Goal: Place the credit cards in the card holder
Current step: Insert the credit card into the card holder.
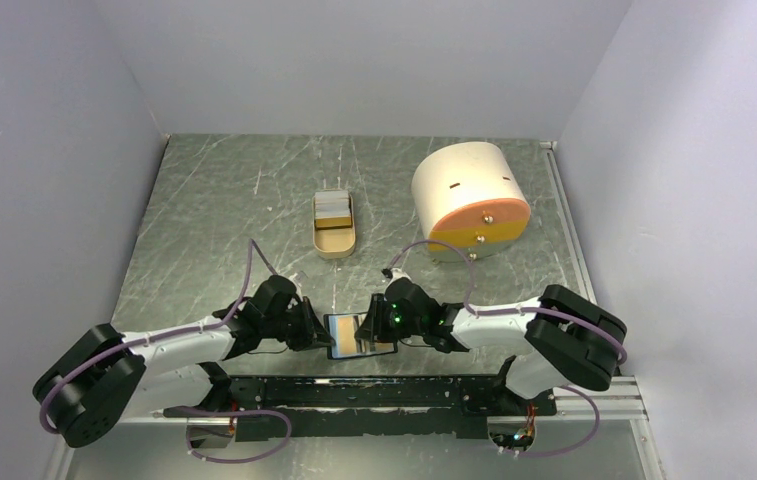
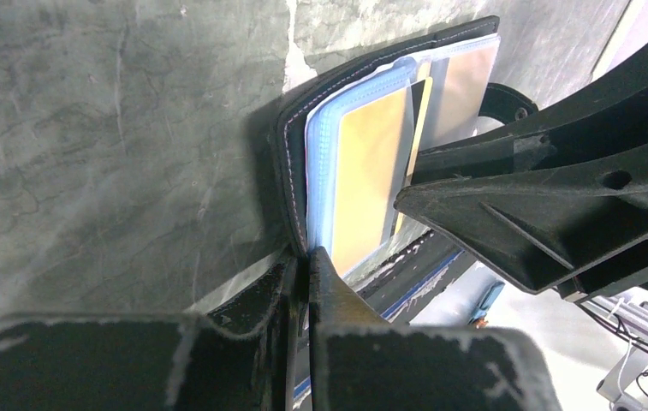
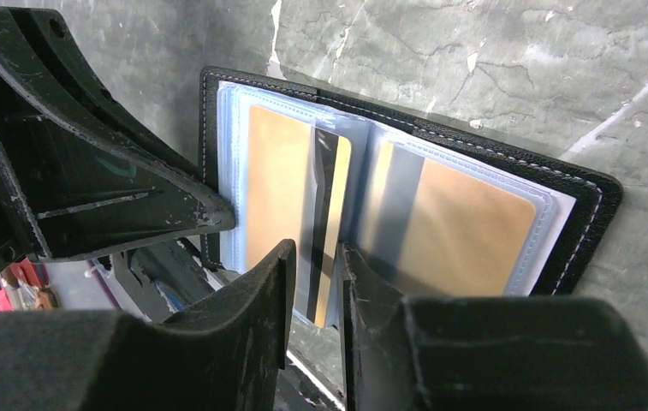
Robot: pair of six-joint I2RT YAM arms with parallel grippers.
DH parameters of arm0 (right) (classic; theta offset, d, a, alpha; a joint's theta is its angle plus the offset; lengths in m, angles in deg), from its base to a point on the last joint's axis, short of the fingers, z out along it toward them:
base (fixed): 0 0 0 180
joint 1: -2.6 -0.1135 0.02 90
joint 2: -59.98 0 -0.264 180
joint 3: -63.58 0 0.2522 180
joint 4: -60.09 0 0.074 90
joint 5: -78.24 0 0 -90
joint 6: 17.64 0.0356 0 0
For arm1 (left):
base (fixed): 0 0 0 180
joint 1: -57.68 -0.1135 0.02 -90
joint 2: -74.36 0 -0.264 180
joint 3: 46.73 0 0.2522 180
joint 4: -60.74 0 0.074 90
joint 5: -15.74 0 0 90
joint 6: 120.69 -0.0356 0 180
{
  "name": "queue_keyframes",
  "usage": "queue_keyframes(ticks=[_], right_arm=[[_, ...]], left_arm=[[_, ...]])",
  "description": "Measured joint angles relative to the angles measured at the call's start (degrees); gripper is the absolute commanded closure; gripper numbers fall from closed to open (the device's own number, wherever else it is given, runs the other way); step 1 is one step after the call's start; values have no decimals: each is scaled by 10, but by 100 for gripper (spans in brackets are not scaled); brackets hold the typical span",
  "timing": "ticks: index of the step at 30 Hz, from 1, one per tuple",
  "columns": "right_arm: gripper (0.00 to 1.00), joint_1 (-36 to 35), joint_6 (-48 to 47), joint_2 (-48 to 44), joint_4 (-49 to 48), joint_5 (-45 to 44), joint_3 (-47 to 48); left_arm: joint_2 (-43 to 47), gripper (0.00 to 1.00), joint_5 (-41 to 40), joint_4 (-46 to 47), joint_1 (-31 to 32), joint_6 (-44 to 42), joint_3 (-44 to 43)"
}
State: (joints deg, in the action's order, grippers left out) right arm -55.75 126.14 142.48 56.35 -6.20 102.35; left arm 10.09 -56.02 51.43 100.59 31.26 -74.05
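The black card holder [image 1: 359, 335] lies open near the table's front edge, between my two grippers. My left gripper [image 2: 307, 257] is shut on the left edge of the card holder [image 2: 290, 145]. Yellow-orange credit cards sit in its blue-grey pockets, one on the left [image 3: 279, 180] and one on the right [image 3: 474, 223]. The left card [image 3: 330, 214], yellow with a black stripe, sticks partly out of its pocket at the fold. My right gripper [image 3: 316, 257] is narrowly open, its jaws either side of that card's near end. More whitish cards [image 1: 333, 205] lie in the tan tray [image 1: 335, 243].
A big cream-and-orange cylinder [image 1: 469, 200] stands at the back right. The tan tray is in the middle, beyond the card holder. The black mounting rail [image 1: 384, 392] runs just in front of the grippers. Grey walls close in the table on three sides.
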Motion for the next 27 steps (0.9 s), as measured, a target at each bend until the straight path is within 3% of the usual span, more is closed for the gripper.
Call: queue_keyframes(ticks=[9, 18, 25, 27], right_arm=[[59, -1, -14, -17, 42, -17, 13], [75, -1, -23, -5, 44, -14, 24], [76, -1, -25, 2, 16, -7, 19], [72, -1, -24, 2, 6, -5, 11]], left_arm=[[3, 91, 2, 2, 0, -2, 0], [11, 91, 3, 4, 0, 0, 0], [20, 90, 3, 2, 0, 0, 0], [22, 84, 3, 2, 0, 0, 0]])
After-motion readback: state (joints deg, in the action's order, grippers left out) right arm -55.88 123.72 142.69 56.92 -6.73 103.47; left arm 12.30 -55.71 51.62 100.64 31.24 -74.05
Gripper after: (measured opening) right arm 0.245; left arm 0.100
